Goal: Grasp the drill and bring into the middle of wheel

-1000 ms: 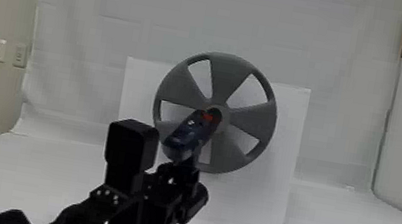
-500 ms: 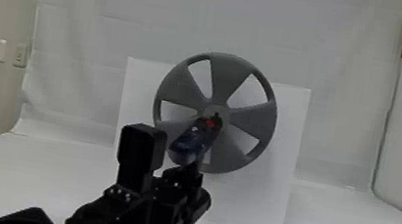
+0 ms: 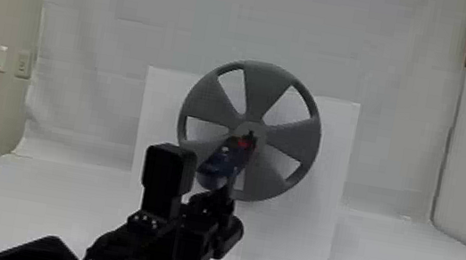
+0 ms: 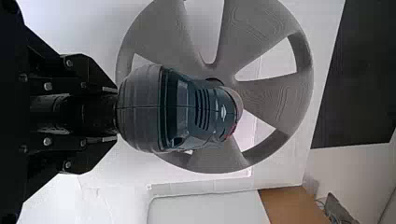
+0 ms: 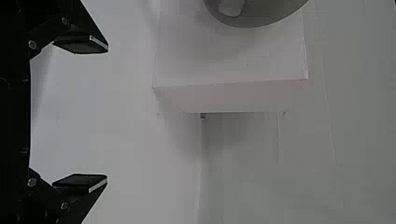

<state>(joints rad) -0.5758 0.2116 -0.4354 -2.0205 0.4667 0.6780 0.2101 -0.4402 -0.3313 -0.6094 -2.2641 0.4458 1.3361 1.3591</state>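
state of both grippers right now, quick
left gripper: closed on the drill
right gripper: open, nothing between its fingers

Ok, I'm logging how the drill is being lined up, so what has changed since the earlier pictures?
In the head view, the left arm has shifted to the right, carrying the drill with it: its rear has swung right and its front sits slightly lower, near the hub. The left tool still holds the drill. The wheel and the white board stayed put.
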